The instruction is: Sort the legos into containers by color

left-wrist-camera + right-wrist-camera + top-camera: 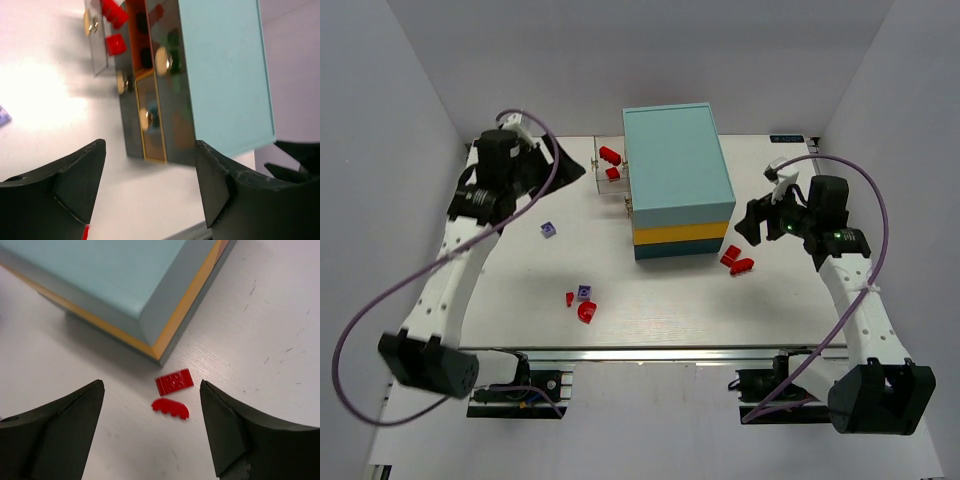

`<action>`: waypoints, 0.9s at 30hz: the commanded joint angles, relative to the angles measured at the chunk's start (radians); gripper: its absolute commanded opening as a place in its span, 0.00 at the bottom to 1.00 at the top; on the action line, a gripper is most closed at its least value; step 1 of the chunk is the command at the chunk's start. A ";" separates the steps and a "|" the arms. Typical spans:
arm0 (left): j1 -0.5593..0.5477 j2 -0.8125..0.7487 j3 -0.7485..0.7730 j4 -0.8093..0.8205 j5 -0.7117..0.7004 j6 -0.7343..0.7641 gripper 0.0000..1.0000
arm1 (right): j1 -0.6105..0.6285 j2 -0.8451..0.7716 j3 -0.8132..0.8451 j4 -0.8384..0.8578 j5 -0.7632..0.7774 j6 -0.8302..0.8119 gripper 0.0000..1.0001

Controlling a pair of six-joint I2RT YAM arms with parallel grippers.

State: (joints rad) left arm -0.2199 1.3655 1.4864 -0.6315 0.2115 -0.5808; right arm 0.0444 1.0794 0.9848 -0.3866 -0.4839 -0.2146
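The left tool hangs over the far left of the table with its fingers spread wide and nothing between them. It faces the left side of the cabinet, a box with a light teal top over yellow and darker teal layers, standing at the middle of the table. On that left side a clear drawer is pulled out, and two red bricks lie in it, one farther and one nearer. Small round metal handles show on the drawer fronts in the left wrist view.

The right tool is also wide apart and holds nothing. It hovers just right of the cabinet's near right corner. Below it, on the table and close to that corner, lie a flat red brick and a red arched piece, just beside each other.

A purple brick sits alone on the table left of the cabinet. Nearer, a small group lies together: a red piece, a second purple brick and a larger red brick.
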 commanded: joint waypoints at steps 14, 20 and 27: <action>0.002 -0.490 -0.492 -0.138 -0.127 -0.097 0.85 | -0.222 0.337 0.030 -0.707 -0.256 -1.612 0.63; 0.002 -0.502 -0.491 -0.172 -0.152 -0.088 0.86 | -0.209 0.491 0.117 -0.673 -0.234 -1.779 0.65; 0.002 -0.545 -0.544 -0.177 -0.152 -0.119 0.86 | -0.149 0.504 0.017 -0.462 -0.160 -1.752 0.69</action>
State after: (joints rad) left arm -0.2199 0.8513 0.9630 -0.7940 0.0738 -0.6811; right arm -0.1246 1.5810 1.0222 -0.9184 -0.6640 -1.9190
